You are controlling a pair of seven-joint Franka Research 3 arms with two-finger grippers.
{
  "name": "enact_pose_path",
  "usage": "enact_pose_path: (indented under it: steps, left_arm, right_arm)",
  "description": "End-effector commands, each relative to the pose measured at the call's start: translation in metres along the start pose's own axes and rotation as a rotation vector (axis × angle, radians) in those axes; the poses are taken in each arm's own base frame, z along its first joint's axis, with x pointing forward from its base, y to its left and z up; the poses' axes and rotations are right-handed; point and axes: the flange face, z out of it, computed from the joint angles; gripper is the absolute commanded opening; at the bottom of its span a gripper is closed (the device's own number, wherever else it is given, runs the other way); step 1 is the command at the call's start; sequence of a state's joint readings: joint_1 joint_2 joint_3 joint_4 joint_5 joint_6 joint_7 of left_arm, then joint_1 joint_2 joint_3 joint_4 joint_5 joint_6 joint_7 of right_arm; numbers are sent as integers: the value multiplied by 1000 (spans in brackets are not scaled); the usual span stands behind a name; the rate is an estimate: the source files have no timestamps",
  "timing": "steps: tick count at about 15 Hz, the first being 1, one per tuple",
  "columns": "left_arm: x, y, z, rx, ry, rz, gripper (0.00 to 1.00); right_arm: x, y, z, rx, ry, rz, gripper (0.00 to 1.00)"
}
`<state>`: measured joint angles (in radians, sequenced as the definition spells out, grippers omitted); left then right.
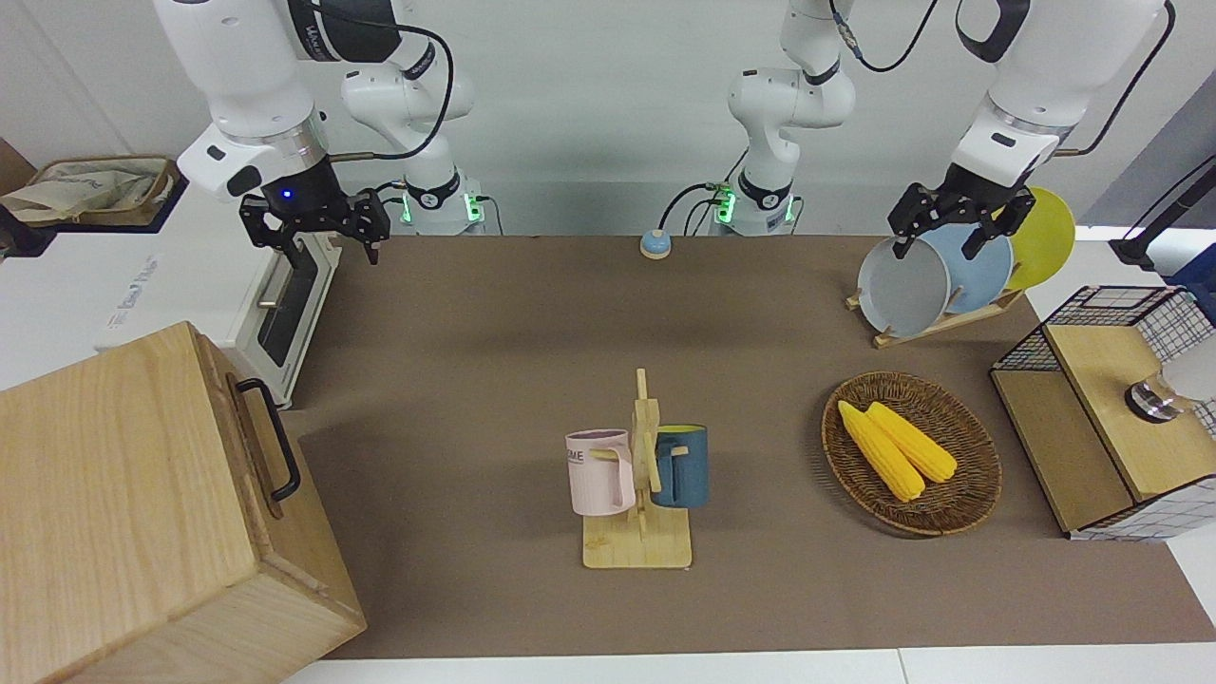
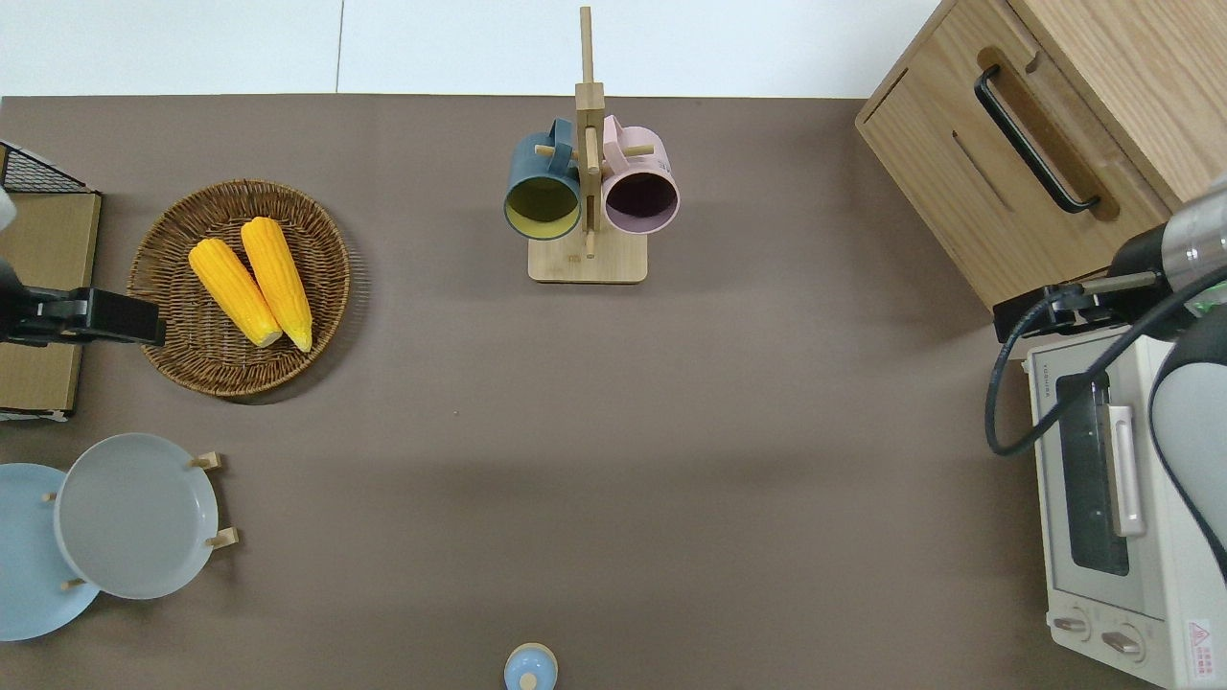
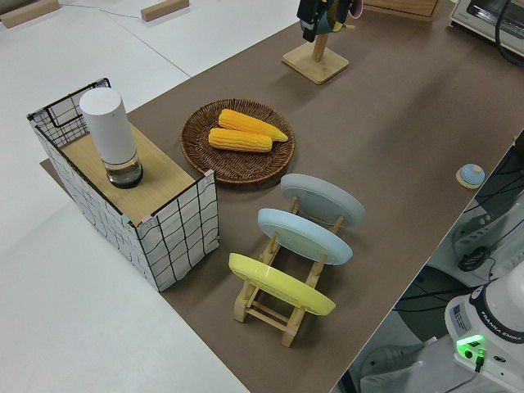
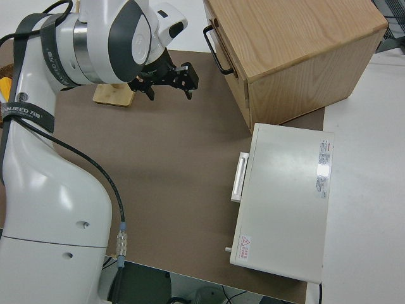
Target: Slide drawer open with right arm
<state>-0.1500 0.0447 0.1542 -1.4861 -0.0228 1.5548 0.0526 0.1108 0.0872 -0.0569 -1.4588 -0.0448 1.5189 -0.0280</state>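
Observation:
The big pale-wood cabinet (image 1: 123,494) stands at the right arm's end of the table, farther from the robots than the toaster oven. Its drawer (image 2: 968,182) is shut, and the black bar handle (image 1: 271,437) (image 2: 1035,139) is free. My right gripper (image 1: 328,249) (image 4: 169,94), with a blue light at the wrist, is open and empty in the air. In the overhead view it (image 2: 1040,311) hangs over the oven's corner nearest the cabinet, clear of the handle. My left gripper (image 1: 940,242) is parked, open and empty.
A white toaster oven (image 2: 1112,498) stands beside the cabinet, nearer to the robots. A mug rack (image 1: 638,484) with two mugs stands mid-table. A wicker basket (image 1: 969,494) with corn, a plate rack (image 1: 940,275) and a wire-grid box (image 1: 1111,418) are at the left arm's end.

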Motion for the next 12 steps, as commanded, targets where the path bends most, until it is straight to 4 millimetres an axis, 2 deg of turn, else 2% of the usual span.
enact_pose_path:
  steps: [1, 3, 12]
  left_arm:
    - [4, 0, -2, 17, 8, 7, 995]
    - [4, 0, -2, 17, 8, 7, 995]
    - [4, 0, -2, 17, 8, 7, 998]
  right_arm:
    - [0, 0, -4, -71, -9, -5, 987]
    - [0, 1, -5, -133, -9, -10, 987]
    - [17, -28, 8, -461, -13, -104, 985]
